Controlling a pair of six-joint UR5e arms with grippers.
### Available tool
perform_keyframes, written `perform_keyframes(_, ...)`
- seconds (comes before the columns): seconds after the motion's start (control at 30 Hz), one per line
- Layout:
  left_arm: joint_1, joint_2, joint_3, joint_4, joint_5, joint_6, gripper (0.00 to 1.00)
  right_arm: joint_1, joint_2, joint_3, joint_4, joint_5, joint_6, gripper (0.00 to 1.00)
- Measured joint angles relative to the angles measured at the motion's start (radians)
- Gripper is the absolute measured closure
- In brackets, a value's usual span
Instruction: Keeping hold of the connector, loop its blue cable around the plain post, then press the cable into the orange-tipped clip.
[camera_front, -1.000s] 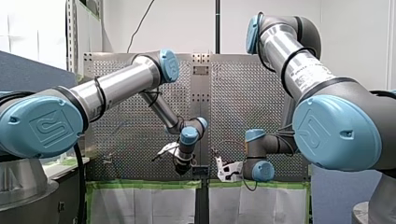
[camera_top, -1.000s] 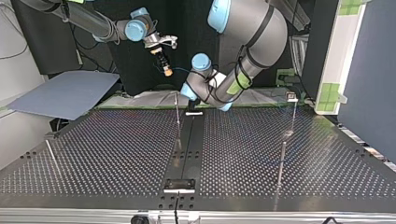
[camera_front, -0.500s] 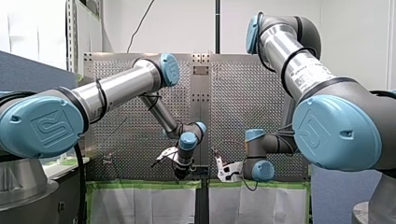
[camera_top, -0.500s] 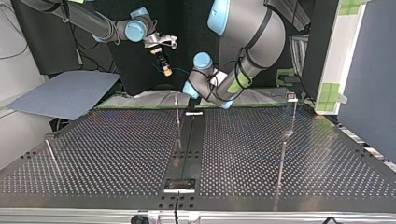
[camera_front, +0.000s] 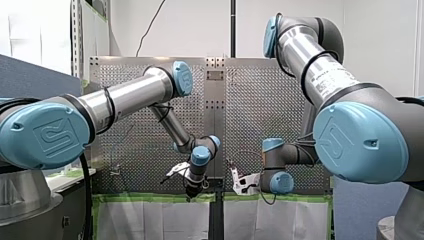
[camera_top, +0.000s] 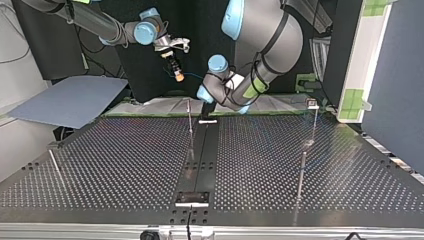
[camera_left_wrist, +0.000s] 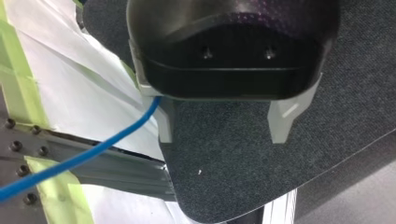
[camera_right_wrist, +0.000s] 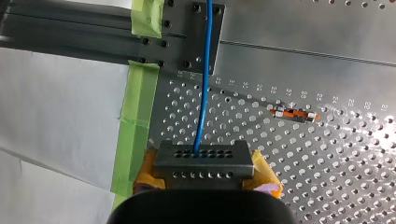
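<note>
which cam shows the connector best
Right wrist view: the connector sits close up, clamped between yellow pads, blue cable leaving it. Top view shows it tiny; front view cannot resolve it; left wrist view shows only cable.

You see a blue cable, a grey connector with rows of small holes, yellow pads, an orange-tipped clip, green tape and a silver perforated panel.

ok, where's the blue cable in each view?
Right wrist view: blue cable runs ahead from the connector.
Left wrist view: cable passes beside my left gripper.
Top view: too faint to tell.
Front view: too thin to tell.
Landmark: green tape edging the panel, front and wrist views.
</note>
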Motion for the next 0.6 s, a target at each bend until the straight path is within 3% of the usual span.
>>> perform_keyframes(0.5,0.007,-0.006,-0.027,0.06,0.014,-0.034,0.0,-0.001,0.0,-0.001,0.0,0.0,0.0,1.0)
perform_keyframes(0.57,0.007,-0.006,-0.028,0.06,0.016,-0.038,0.05,-0.001,0.0,-0.002,0.0,0.0,0.0,1.0)
perform_keyframes(0.6,0.006,-0.005,-0.029,0.061,0.016,-0.04,0.18,-0.001,0.0,-0.002,0.0,0.0,0.0,1.0)
